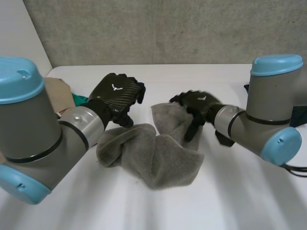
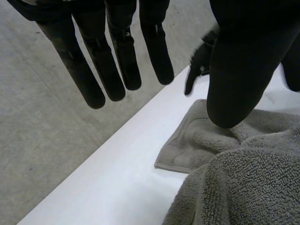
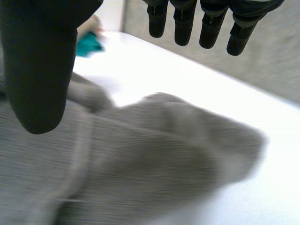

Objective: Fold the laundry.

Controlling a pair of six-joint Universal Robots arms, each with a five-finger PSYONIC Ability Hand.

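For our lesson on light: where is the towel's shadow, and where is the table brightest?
Head view: a faint shadow hugs the towel's near edge on the table. Right wrist view: the table glows brightest just beyond the towel.

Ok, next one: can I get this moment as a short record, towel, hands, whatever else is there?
towel: grey towel, crumpled, middle of white table
left hand: open, above towel's left end
right hand: open, at towel's far right corner
other: beige cloth and teal cloth at table's far left
progress: no fold made yet
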